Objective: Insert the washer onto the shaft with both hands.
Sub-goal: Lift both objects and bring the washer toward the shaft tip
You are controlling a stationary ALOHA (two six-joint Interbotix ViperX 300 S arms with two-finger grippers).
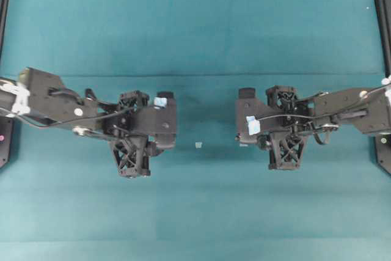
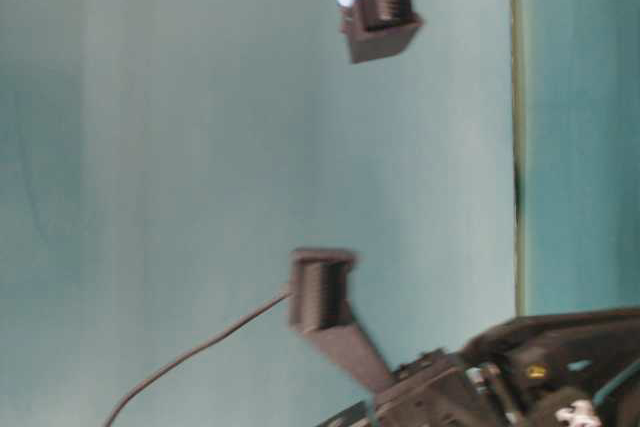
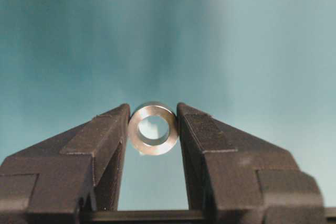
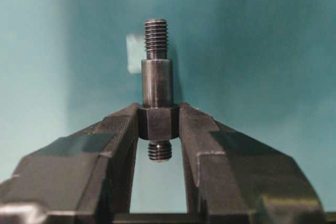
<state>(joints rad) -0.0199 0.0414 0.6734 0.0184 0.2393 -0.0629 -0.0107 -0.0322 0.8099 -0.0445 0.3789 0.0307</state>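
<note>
Teal cloth covers the whole table (image 1: 195,29), and both black arms reach in over it from opposite sides, their tips facing each other across a gap. On the cloth between them lies a tiny pale square scrap (image 1: 198,145), which has nothing to do with the job. The left gripper (image 3: 153,121) is pinched narrowly on the washer (image 3: 153,128), which sits right at the fingertips with its hole facing the wrist camera and open all the way through. The right gripper (image 4: 158,121) is clamped on the shaft (image 4: 157,90) by its thicker collar, the threaded end sticking out past the fingertips and a short threaded stub showing behind them. From above, neither part can be made out; the two grippers look well apart, so the mating is not yet begun. To do it well, I'd say the arms need to bring the washer's hole square onto the shaft's threaded tip, axis to axis, before closing the distance. Any tilt of the ring would likely catch it on the threads. The approach should be slow, and the left grip ought to let go only once the ring is past the threads and on the smooth section.
</note>
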